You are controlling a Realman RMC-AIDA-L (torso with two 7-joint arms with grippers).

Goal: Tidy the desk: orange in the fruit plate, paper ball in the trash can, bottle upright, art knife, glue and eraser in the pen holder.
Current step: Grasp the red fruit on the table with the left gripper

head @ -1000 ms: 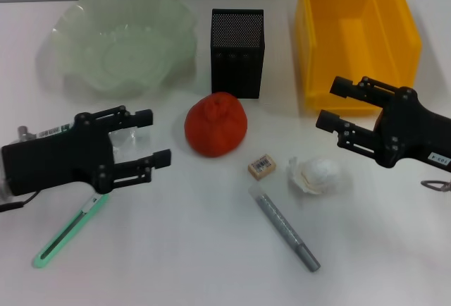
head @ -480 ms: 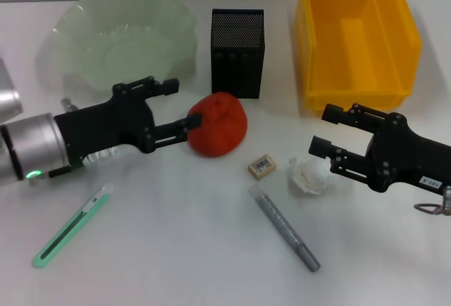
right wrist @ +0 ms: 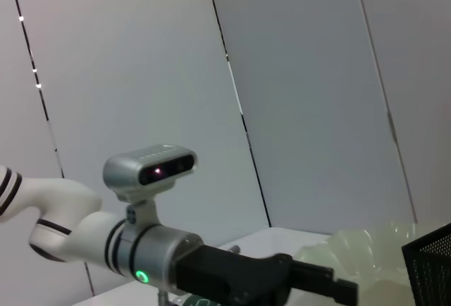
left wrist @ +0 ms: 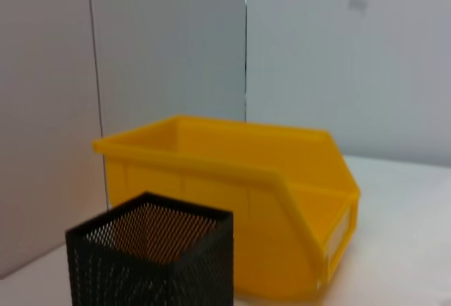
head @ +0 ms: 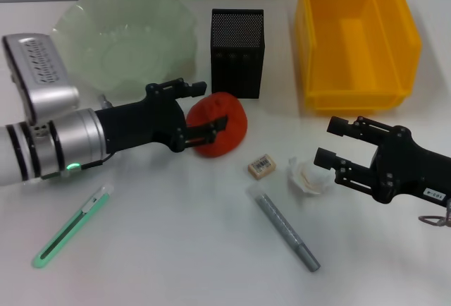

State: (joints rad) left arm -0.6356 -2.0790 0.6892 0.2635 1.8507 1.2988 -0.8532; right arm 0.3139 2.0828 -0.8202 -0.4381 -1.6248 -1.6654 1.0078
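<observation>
From the head camera you have the left gripper (head: pixel 208 112) spread wide around the lumpy red-orange round orange (head: pixel 220 124), one finger at its far side and one at its near side, not yet closed on it. The orange sits on the white desk (head: pixel 176 249) just in front of the square black mesh pen holder (head: pixel 237 52), with the ruffled pale-green glass fruit plate (head: pixel 123 34) behind your left arm. Your right gripper (head: pixel 325 142) is also open, its fingers still well above the crumpled white paper ball (head: pixel 309 175), with the big yellow plastic trash can (head: pixel 356 34) behind it. The beige eraser (head: pixel 261 166), grey glue stick (head: pixel 285 228) and mint-green art knife (head: pixel 69 227) lie untouched; the bottle is mostly hidden behind the left arm.

In the left wrist view you see only the pen holder (left wrist: pixel 151 256) and trash can (left wrist: pixel 232 200), no fingers.

The right wrist view shows the left arm (right wrist: pixel 155 249) and the plate's rim (right wrist: pixel 366 249).

I judge only the orange pickup is in hand: close the left gripper, then lift.
</observation>
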